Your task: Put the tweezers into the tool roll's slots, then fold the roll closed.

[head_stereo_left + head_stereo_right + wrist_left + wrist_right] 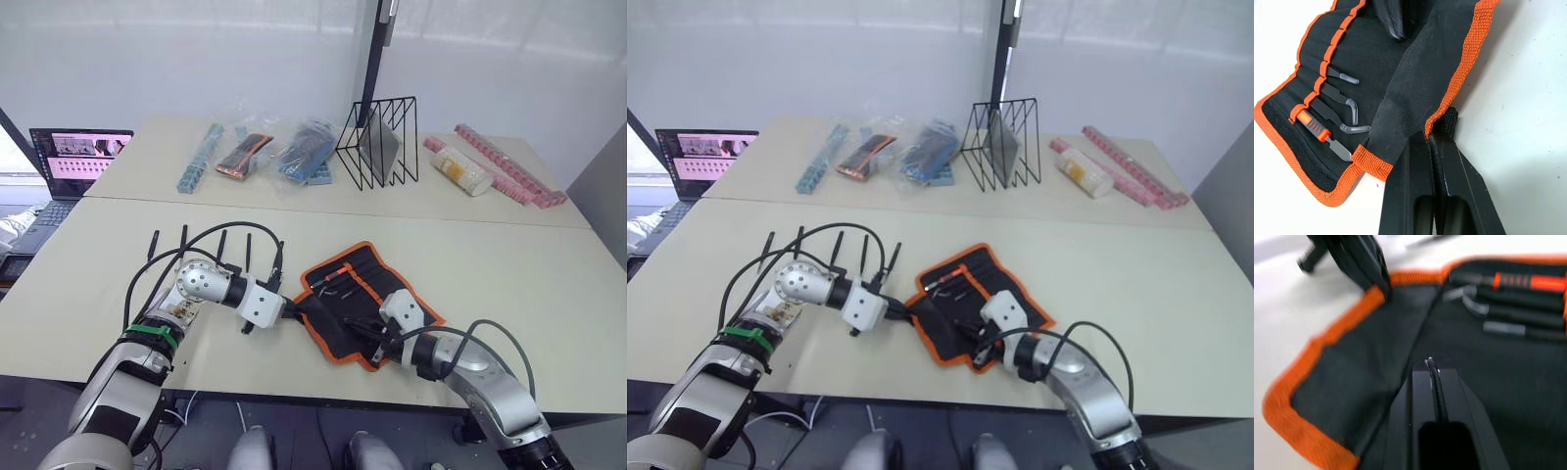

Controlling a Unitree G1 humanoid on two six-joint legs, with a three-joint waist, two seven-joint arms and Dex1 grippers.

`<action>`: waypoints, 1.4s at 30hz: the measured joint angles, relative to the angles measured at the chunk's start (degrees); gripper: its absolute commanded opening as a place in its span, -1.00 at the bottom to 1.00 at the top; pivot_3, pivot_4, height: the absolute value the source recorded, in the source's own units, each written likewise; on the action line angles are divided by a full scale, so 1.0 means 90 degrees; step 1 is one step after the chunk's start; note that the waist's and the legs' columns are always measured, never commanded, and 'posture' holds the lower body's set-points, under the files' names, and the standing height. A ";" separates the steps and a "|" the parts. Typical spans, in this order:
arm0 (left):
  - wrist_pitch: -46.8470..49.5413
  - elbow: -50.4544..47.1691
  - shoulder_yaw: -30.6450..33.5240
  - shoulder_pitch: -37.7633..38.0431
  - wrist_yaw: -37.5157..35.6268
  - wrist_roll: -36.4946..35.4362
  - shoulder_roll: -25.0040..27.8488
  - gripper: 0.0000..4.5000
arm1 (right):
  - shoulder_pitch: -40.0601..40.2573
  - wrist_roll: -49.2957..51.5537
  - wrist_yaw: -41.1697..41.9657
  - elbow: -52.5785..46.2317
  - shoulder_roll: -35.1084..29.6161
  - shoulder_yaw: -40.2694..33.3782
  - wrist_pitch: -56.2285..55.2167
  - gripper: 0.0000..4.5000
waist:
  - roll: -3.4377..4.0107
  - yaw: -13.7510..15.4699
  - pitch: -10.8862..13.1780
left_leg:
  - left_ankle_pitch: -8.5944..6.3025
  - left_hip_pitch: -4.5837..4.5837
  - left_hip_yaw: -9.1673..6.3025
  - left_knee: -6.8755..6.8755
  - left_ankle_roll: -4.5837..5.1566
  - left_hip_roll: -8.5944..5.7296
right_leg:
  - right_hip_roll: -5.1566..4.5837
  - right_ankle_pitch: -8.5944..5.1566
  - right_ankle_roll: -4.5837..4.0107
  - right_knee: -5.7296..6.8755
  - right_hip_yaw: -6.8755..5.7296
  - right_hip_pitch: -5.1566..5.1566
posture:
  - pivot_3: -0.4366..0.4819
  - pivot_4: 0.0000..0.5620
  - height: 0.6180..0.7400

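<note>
Fabric fills most of what I see up close: the tool roll [367, 299] lies open on the near table [529, 264], between my two arms. My left gripper [1431, 139] pinches the roll's orange-trimmed left edge, fingers closed on it. My right gripper [1433, 363] has its fingers pressed together on the roll's near flap. Some tweezers [1334, 93] sit in the slots [1320, 73]; five more tweezers [220, 243] lie in a row left of the roll.
</note>
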 measured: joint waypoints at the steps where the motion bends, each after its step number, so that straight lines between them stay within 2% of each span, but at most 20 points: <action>1: 0.0096 -0.0064 0.0012 0.0020 -0.0013 -0.0039 0.0014 -0.60 | 0.0015 -0.0060 -0.0015 0.0001 0.0035 0.0009 -0.0035 -1.00 | 0.0000 -0.0009 0.0000 | 0.0000 0.0000 -0.0001 0.0000 0.0000 0.0000 | 0.0000 0.0000 0.0000 0.0000 0.0000 0.0000 | -0.05 -0.47 0.09; 7: 0.1154 -0.0865 0.0074 0.0289 -0.0399 -0.0506 0.0366 0.29 | -0.0036 -0.0330 -0.0036 0.0111 0.0197 0.0109 -0.0146 -1.00 | 0.0000 -0.0082 -0.0002 | 0.0000 0.0010 -0.0003 -0.0003 0.0000 0.0001 | 0.0003 0.0000 0.0000 0.0004 0.0000 0.0005 | -0.05 -0.47 0.09; 10: 0.2737 -0.1575 0.0195 0.0597 -0.0764 -0.1100 0.0625 0.71 | -0.0097 -0.0437 -0.0020 0.0133 0.0204 0.0162 -0.0173 -1.00 | 0.0001 -0.0127 -0.0002 | 0.0000 0.0010 -0.0007 -0.0003 0.0000 0.0002 | 0.0004 0.0000 0.0000 0.0013 0.0000 0.0004 | -0.05 -0.47 0.09; 15: 0.6183 -0.2729 0.0864 0.0383 -0.0866 -0.2724 0.0710 0.71 | -0.0166 -0.0584 0.0011 0.0230 0.0193 0.0184 -0.0277 -1.00 | -0.0001 -0.0125 -0.0002 | 0.0000 0.0009 -0.0014 0.0008 0.0000 0.0000 | 0.0004 -0.0002 0.0002 0.0026 -0.0001 0.0006 | -0.05 -0.47 0.09; 18: 0.7369 -0.3104 0.1358 0.0022 -0.0474 -0.3387 0.0431 0.35 | -0.0181 -0.0701 0.0022 0.0262 0.0191 0.0229 -0.0388 -1.00 | -0.0001 -0.0128 -0.0003 | 0.0000 0.0017 -0.0018 0.0010 0.0000 -0.0003 | 0.0003 -0.0002 0.0002 0.0028 -0.0001 0.0014 | -0.05 -0.47 0.09; 20: 0.7836 -0.3194 0.1510 -0.0089 0.0014 -0.3547 -0.0021 0.05 | -0.0184 -0.0758 0.0026 0.0273 0.0191 0.0252 -0.0434 -1.00 | -0.0003 -0.0128 -0.0004 | 0.0000 0.0023 -0.0023 0.0009 0.0000 -0.0006 | 0.0003 -0.0002 0.0002 0.0031 0.0000 0.0021 | -0.05 -0.47 0.09; 24: 0.8075 -0.3180 0.1283 0.0035 0.0876 -0.3284 -0.0726 -0.53 | -0.0198 -0.0812 0.0024 0.0279 0.0203 0.0335 -0.0520 -1.00 | -0.0004 -0.0147 -0.0005 | 0.0001 0.0023 -0.0026 0.0007 0.0000 -0.0009 | 0.0004 -0.0001 0.0001 0.0039 0.0003 0.0015 | -0.05 -0.47 0.09; 27: 0.7963 -0.3076 0.1118 0.0377 0.1395 -0.2863 -0.0992 -0.99 | -0.0209 -0.0829 0.0021 0.0281 0.0204 0.0356 -0.0542 -1.00 | -0.0003 -0.0161 -0.0006 | 0.0000 0.0023 -0.0026 0.0005 0.0000 -0.0009 | 0.0004 -0.0001 0.0001 0.0043 0.0006 0.0010 | -0.05 -0.47 0.09; 35: 0.7043 -0.2606 0.0611 0.1162 0.1644 -0.1872 -0.0947 -1.00 | -0.0222 -0.0928 0.0070 0.0217 0.0124 0.0338 -0.0491 -1.00 | -0.0003 -0.0122 -0.0006 | 0.0001 0.0022 -0.0025 0.0007 0.0000 -0.0013 | 0.0002 -0.0001 0.0001 0.0041 0.0006 0.0012 | -0.05 -0.47 0.09; 39: 0.6107 -0.2314 0.0334 0.1092 0.1661 -0.1343 -0.0925 -1.00 | -0.0275 -0.0935 0.0121 0.0170 0.0063 0.0333 -0.0347 -1.00 | 0.0002 -0.0101 -0.0023 | 0.0000 0.0040 -0.0026 0.0007 0.0000 -0.0014 | 0.0002 -0.0001 0.0001 0.0026 0.0005 0.0044 | -0.05 -0.47 0.09; 42: 0.5716 -0.2149 0.0255 0.1089 0.1666 -0.1202 -0.0927 -1.00 | -0.0300 -0.0898 0.0215 0.0124 0.0072 0.0328 -0.0221 -1.00 | 0.0005 -0.0086 -0.0024 | 0.0000 0.0093 -0.0027 -0.0008 0.0001 -0.0014 | 0.0003 -0.0004 0.0004 -0.0011 0.0003 0.0107 | -0.05 -0.47 0.09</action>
